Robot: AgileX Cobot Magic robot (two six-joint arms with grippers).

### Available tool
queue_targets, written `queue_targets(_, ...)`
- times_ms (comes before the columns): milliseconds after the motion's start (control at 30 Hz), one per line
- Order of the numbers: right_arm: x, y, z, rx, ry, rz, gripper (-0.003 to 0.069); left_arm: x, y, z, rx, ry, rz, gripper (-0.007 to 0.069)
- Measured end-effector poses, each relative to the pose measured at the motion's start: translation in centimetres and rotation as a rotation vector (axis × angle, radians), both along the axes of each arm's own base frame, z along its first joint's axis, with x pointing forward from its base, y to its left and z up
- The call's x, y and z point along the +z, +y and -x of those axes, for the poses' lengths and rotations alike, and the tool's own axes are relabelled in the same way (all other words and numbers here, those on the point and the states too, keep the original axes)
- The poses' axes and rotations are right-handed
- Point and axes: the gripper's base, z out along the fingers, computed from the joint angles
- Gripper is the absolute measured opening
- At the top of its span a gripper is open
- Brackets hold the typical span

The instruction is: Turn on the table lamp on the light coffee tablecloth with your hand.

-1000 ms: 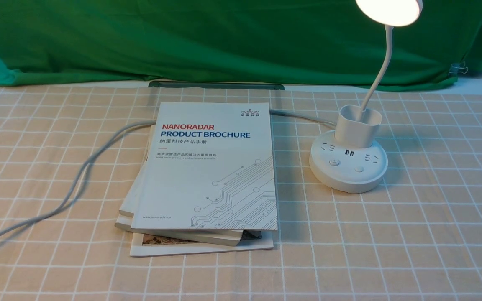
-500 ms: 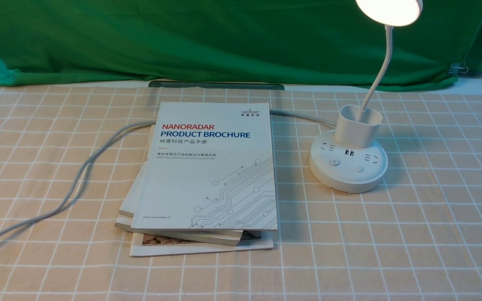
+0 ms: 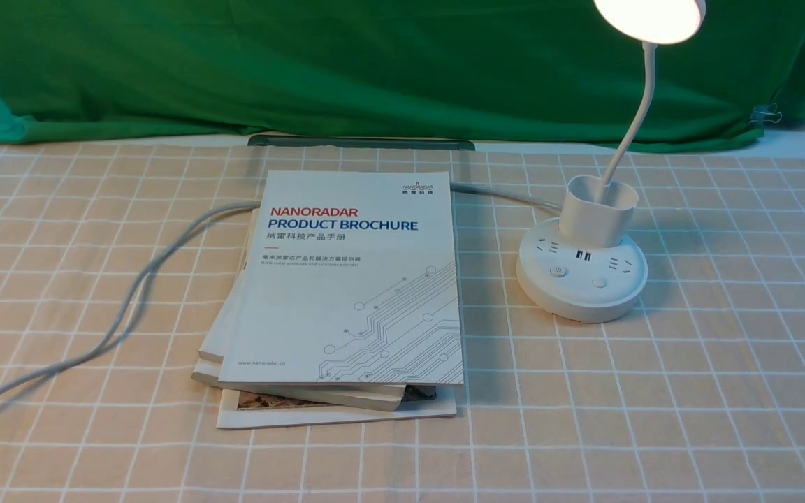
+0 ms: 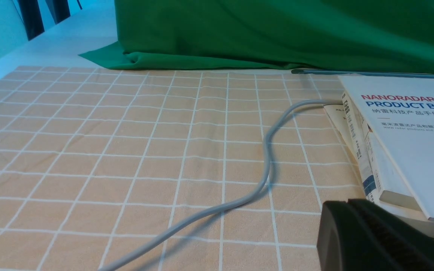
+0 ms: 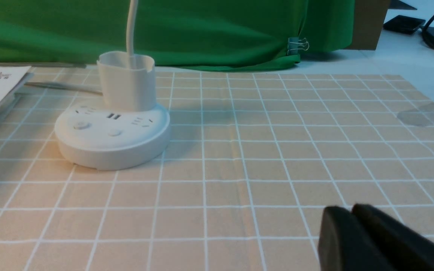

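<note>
The white table lamp point(image 3: 582, 269) stands on the light coffee tablecloth point(image 3: 724, 391) at the right. Its round head point(image 3: 649, 17) glows at the top edge of the front view. The puck base with two buttons also shows in the right wrist view point(image 5: 112, 137). No arm shows in the front view. My right gripper point(image 5: 350, 210) is shut and empty, low over the cloth, well away from the lamp base. My left gripper point(image 4: 347, 205) is shut and empty, beside the book stack, near the grey cord point(image 4: 266, 162).
A stack of books, topped by a white NANORADAR brochure point(image 3: 353, 279), lies left of the lamp. The lamp's grey cord point(image 3: 130, 300) runs from under the books off the left edge. A green backdrop cloth point(image 3: 374, 63) hangs along the back edge.
</note>
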Motion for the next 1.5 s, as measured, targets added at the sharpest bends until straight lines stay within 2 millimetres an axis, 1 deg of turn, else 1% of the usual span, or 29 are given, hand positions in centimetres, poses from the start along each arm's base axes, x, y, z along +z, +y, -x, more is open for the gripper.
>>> queue_targets(467, 0.00, 0.00, 0.00, 0.000, 0.000, 0.000, 0.0147, 0.00, 0.00, 0.00, 0.000, 0.000, 0.000, 0.0021)
queue_targets(900, 0.00, 0.00, 0.00, 0.000, 0.000, 0.000, 0.0181, 0.00, 0.00, 0.00, 0.000, 0.000, 0.000, 0.0021)
queue_targets(1367, 0.00, 0.00, 0.00, 0.000, 0.000, 0.000, 0.0201, 0.00, 0.00, 0.00, 0.000, 0.000, 0.000, 0.0021)
queue_targets(1500, 0.00, 0.00, 0.00, 0.000, 0.000, 0.000, 0.0220, 0.00, 0.00, 0.00, 0.000, 0.000, 0.000, 0.0021)
